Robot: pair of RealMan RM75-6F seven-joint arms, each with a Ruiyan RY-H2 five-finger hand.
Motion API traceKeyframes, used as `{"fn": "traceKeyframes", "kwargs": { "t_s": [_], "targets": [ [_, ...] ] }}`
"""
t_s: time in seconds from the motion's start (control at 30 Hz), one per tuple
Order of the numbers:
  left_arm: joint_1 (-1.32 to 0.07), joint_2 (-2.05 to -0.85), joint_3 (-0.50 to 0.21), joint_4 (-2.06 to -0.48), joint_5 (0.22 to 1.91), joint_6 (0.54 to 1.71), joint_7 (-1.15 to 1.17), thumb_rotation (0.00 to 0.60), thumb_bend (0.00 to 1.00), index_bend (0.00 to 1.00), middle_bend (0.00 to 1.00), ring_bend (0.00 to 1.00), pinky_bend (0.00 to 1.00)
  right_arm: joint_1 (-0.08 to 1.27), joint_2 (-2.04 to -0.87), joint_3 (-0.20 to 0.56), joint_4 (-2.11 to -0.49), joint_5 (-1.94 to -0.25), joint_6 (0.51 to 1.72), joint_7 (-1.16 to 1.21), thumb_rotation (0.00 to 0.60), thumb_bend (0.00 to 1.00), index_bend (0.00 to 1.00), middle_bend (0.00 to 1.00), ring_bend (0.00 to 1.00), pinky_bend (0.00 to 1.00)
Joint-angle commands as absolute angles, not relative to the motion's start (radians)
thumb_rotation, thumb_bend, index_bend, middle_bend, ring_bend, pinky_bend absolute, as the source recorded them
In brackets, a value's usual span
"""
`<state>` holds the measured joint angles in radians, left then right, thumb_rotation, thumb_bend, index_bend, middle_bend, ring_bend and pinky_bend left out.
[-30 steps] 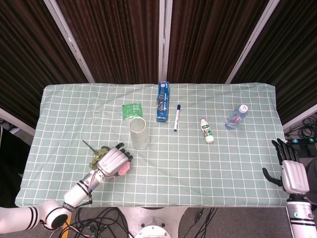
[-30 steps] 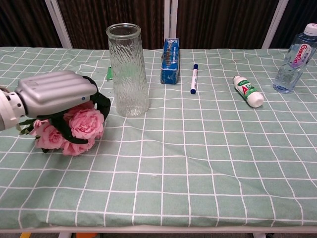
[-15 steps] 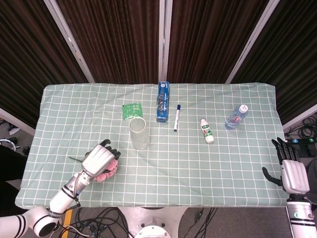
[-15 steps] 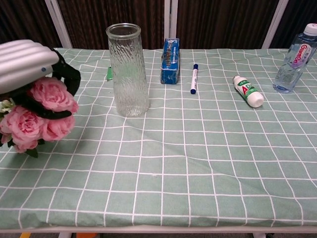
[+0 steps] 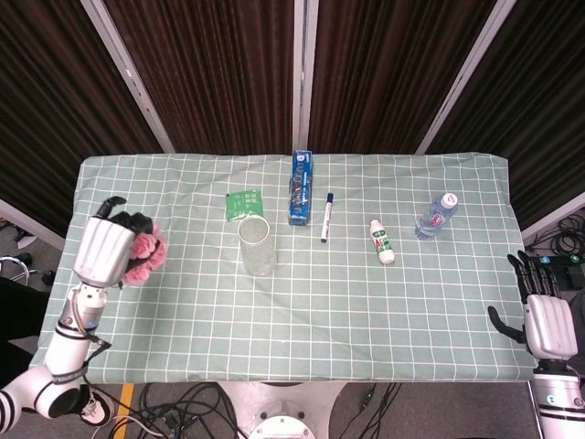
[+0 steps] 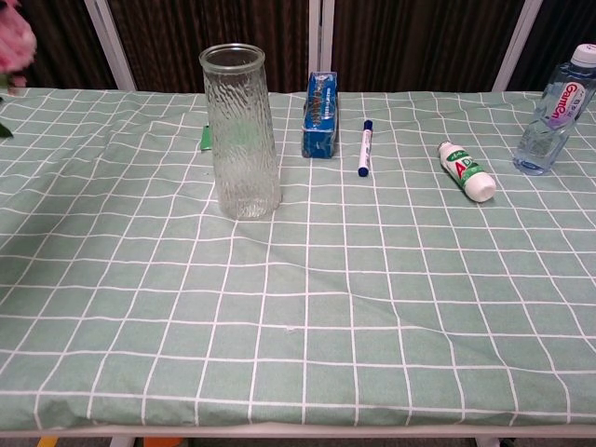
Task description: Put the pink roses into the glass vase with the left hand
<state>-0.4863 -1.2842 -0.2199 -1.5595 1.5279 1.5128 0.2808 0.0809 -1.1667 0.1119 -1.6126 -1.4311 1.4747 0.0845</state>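
Head view: left hand (image 5: 102, 249) has lifted pink roses (image 5: 144, 257) higher.

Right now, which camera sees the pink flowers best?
The head view: the pink roses show clearly in the left hand, above the table's left edge. The chest view catches only a pink sliver at its top-left corner.

Each robot hand (image 5: 103, 249) has a silver ribbed back and black fingers.

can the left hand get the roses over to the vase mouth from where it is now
Probably yes. The left hand holds the pink roses raised off the table, and nothing stands between them and the upright glass vase, whose mouth is open.
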Motion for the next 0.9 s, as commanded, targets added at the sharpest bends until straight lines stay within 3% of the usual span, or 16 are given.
{"fn": "traceKeyframes", "kwargs": {
  "t_s": [0.03, 0.23, 0.47, 0.9],
  "targets": [
    [-0.490, -1.221, -0.291, -1.585, 1.492, 1.541, 0.268, 0.600, 0.26, 0.64, 0.69, 0.72, 0.34, 0.081, -1.165, 0.113, -1.615, -1.432, 1.476, 0.085, 0.600, 0.22, 0.00, 0.00, 0.00, 0.00],
    [-0.543, -1.155, -0.393, -1.659, 1.473, 1.537, 0.272, 0.600, 0.26, 0.65, 0.70, 0.73, 0.35, 0.085, -1.171, 0.113, -1.614, -1.425, 1.462, 0.084, 0.600, 0.22, 0.00, 0.00, 0.00, 0.00],
    [-0.647, -1.186, -0.503, -1.723, 1.417, 1.518, 0.296, 0.600, 0.26, 0.65, 0.70, 0.74, 0.36, 0.084, -1.177, 0.110, -1.607, -1.425, 1.461, 0.091, 0.600, 0.22, 0.00, 0.00, 0.00, 0.00],
    [-0.814, -1.256, -0.602, -1.761, 1.356, 1.468, 0.338, 0.600, 0.26, 0.65, 0.70, 0.75, 0.36, 0.073, -1.226, 0.089, -1.534, -1.405, 1.433, 0.122, 0.600, 0.22, 0.00, 0.00, 0.00, 0.00]
  ]
}}
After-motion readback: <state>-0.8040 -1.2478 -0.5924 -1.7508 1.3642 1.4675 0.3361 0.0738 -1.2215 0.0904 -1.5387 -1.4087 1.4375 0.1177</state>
